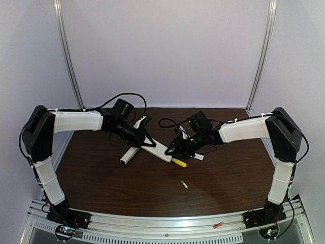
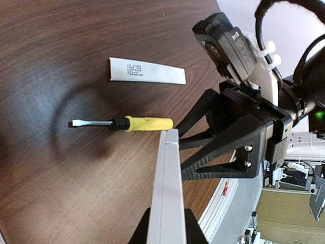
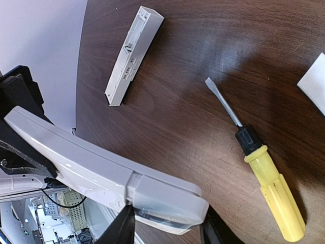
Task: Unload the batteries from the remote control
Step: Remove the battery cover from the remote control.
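The long white remote control [image 1: 155, 144] is held off the table between both grippers. My left gripper [image 1: 147, 141] is shut on one end; the remote [image 2: 170, 193] runs away from its fingers [image 2: 139, 231] in the left wrist view. My right gripper [image 1: 175, 149] is shut on the other end, its fingers on both sides of the remote's rounded tip [image 3: 167, 201]. One tiny battery [image 1: 185, 185] lies on the table in front of the grippers. Another small red cell [image 1: 218, 224] lies on the front rail and also shows in the left wrist view [image 2: 226, 189].
A yellow-handled screwdriver [image 1: 179, 162] lies just below the right gripper, also seen from both wrists [image 2: 137, 123] [image 3: 259, 162]. A small white cover [image 1: 198, 156] [image 2: 147, 71] lies to its right. A long white plastic piece [image 1: 129, 154] [image 3: 133, 56] lies under the left gripper.
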You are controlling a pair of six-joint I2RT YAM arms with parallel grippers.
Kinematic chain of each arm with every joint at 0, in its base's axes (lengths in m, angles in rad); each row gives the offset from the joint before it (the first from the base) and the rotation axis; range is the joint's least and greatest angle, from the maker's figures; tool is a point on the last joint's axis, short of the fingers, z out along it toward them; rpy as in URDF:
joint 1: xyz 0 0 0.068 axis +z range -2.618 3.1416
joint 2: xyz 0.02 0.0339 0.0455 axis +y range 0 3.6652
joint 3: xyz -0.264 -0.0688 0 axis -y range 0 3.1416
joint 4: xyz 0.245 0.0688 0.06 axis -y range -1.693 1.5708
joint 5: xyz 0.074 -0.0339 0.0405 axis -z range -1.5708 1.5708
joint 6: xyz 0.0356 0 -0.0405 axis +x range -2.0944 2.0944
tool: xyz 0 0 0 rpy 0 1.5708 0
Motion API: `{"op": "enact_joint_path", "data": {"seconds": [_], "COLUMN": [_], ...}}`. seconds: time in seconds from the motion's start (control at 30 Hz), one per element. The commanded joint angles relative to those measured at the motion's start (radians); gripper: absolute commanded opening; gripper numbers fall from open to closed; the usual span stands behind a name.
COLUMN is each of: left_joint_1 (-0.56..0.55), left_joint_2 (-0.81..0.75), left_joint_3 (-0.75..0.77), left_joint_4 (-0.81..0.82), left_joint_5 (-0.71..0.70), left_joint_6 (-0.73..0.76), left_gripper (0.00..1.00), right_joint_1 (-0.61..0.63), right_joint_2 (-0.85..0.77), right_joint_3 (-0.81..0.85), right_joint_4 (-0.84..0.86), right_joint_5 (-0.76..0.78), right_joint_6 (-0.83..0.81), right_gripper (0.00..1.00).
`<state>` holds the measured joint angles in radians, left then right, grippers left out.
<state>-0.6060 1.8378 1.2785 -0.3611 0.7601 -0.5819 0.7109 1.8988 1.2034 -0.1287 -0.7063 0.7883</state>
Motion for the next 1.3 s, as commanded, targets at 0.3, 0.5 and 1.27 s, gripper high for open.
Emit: {"op": "enact_joint_path", "data": {"seconds": [0.3,0.5,1.27], "left_joint_1": [-0.003,-0.009,-0.010], "left_joint_2": [-0.065,-0.075,-0.086], "left_joint_3": [-0.018,-0.032,-0.047], "left_joint_4": [0.110,0.111,-0.060], "left_joint_5": [0.062,0.046,-0.232], "left_joint_6": [-0.038,-0.041,0.013], "left_gripper": [0.00,0.00,0.00], "right_joint_1": [0.004,0.005,0.013], "right_joint_2": [0.015,0.004,-0.038], "right_joint_3": [-0.036,-0.025,0.048], "right_joint_4": [0.027,-0.016,-0.244], "right_joint_5": [0.004,0.020,0.131], "right_joint_6": [0.006,0.004,-0.027], "right_gripper": [0.34,0.22,0.10]}}
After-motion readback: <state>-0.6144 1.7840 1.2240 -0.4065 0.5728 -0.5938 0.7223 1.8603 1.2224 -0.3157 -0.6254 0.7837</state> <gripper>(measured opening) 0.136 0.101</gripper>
